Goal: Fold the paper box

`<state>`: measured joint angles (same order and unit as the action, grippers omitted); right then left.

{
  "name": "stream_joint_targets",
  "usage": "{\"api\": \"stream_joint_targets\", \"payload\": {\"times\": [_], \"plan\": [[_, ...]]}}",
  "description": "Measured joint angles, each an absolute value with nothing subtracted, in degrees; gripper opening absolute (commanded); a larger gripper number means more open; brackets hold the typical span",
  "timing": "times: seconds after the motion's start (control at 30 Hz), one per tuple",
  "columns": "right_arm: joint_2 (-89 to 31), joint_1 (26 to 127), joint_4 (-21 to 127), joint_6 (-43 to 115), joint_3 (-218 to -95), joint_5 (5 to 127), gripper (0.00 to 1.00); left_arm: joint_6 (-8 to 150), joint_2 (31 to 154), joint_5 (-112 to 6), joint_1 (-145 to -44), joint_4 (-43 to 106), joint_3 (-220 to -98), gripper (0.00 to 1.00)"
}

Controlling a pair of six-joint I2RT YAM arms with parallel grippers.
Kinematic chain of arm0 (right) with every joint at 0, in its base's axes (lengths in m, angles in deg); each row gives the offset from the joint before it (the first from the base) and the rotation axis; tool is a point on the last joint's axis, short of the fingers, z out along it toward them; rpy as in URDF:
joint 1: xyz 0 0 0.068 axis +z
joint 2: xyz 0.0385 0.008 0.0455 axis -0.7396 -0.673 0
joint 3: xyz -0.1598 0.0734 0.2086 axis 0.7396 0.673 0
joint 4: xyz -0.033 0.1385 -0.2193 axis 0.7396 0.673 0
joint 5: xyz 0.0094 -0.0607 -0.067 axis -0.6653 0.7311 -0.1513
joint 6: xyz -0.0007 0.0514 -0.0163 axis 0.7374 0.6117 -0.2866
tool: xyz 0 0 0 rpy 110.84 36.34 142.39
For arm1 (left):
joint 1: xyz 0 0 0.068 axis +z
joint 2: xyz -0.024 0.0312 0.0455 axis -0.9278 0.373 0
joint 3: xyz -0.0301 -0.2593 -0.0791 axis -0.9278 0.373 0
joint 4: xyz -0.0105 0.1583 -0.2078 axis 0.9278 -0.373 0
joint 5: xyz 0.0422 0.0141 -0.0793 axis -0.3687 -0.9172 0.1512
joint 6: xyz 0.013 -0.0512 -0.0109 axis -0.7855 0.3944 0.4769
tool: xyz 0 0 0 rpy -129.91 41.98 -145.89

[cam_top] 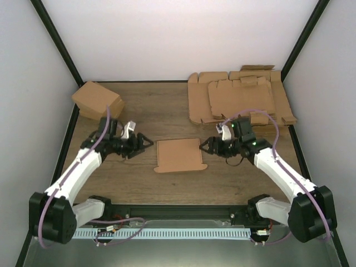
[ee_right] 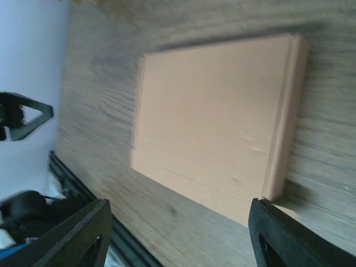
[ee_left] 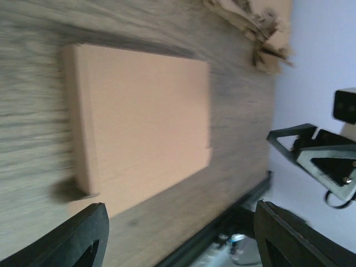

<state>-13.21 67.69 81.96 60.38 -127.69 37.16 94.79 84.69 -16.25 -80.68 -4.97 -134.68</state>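
from the top external view i see the paper box point(cam_top: 179, 156) lying flat at the middle of the table point(cam_top: 167, 111), a plain brown rectangle with a small tab poking out at each near corner. the left gripper point(cam_top: 147, 143) sits just beside its left edge and the right gripper point(cam_top: 203, 146) just beside its right edge. both point inward with fingers spread, and neither is closed on the cardboard. bare wood runs in front of and behind the box. the pile of folded cartons point(cam_top: 97, 100) at the far left and the stack of flat sheets point(cam_top: 239, 97) at the far right stand well apart from it. in the left wrist view the left gripper point(ee_left: 181, 208) is open, its two dark fingers point(ee_left: 89, 236) framing the bottom of the picture over the box point(ee_left: 144, 122). a creased strip runs along the box edge at picture left, slightly raised and casting a shadow. the right gripper point(ee_left: 311, 161) shows at the right, off the cardboard, with the sheets point(ee_left: 256, 28) beyond. in the right wrist view the right gripper point(ee_right: 179, 203) is open too, fingers point(ee_right: 278, 236) wide over the box point(ee_right: 217, 122). the opposite creased strip shows at picture right, open wood lies all round, and the left gripper point(ee_right: 25, 114) is at the left edge.
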Motion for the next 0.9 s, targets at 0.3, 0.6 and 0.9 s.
{"api": "stream_joint_targets", "payload": {"times": [0.3, 0.6, 0.9], "plan": [[-21.8, 69.9, 66.2, 48.4, -120.1, 38.1, 0.80, 91.3, 72.5, -37.8, -100.7, 5.5, -117.4, 0.72], [-43.2, 71.5, 58.3, 38.2, -137.0, 40.0, 0.78, 83.6, 75.7, -56.4, -119.2, 14.0, -119.6, 0.74], [-59.7, 71.5, 60.3, 33.0, -147.6, 35.8, 0.59, 85.6, 78.2, -60.2, -119.7, 17.8, -119.0, 0.78]]}}
